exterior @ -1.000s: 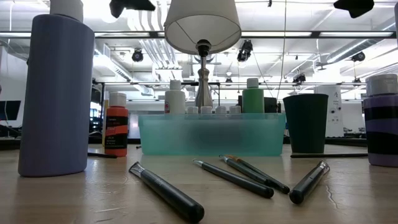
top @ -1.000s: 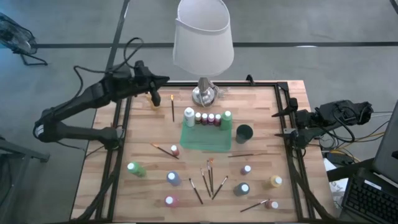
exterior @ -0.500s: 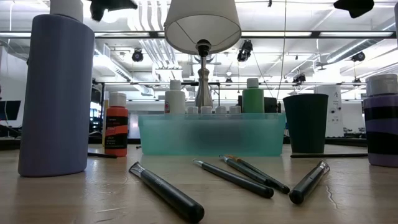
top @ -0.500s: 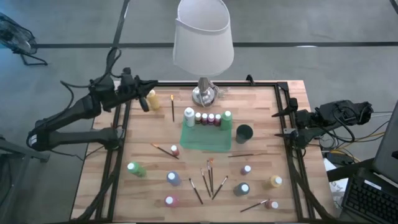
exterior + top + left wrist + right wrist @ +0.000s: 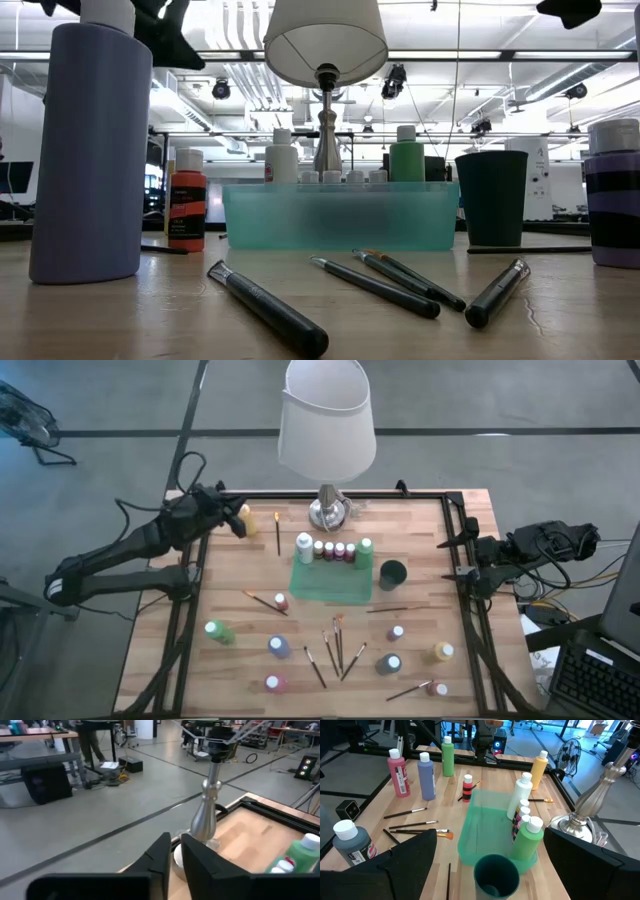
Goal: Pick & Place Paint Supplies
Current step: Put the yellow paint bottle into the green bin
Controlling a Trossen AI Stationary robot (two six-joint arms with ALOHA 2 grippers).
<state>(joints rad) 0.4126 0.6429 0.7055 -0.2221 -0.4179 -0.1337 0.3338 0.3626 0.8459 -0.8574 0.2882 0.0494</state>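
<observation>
A teal tray [image 5: 330, 582] sits mid-table with a white bottle [image 5: 304, 546], several small bottles [image 5: 335, 549] and a green bottle [image 5: 365, 546] along its far side. More paint bottles, such as a green one [image 5: 215, 630] and a blue one [image 5: 278, 647], stand loose on the near half. Several brushes [image 5: 335, 645] lie among them. A yellow bottle [image 5: 244, 513] stands at the far left corner. My left gripper [image 5: 237, 523] hovers beside it, its fingers [image 5: 176, 852] a slit apart and holding nothing. My right gripper [image 5: 455, 560] waits open at the right edge.
A white-shaded lamp [image 5: 327, 420] stands on a silver base [image 5: 328, 512] at the far middle. A dark cup [image 5: 393, 573] stands right of the tray. One brush [image 5: 277, 532] lies between the yellow bottle and the lamp base. A black frame [image 5: 455, 510] rims the table.
My left gripper has drawn back toward the table's left edge. It has come down and now hangs lower, beside the yellow bottle. The bottles and brushes have not moved.
</observation>
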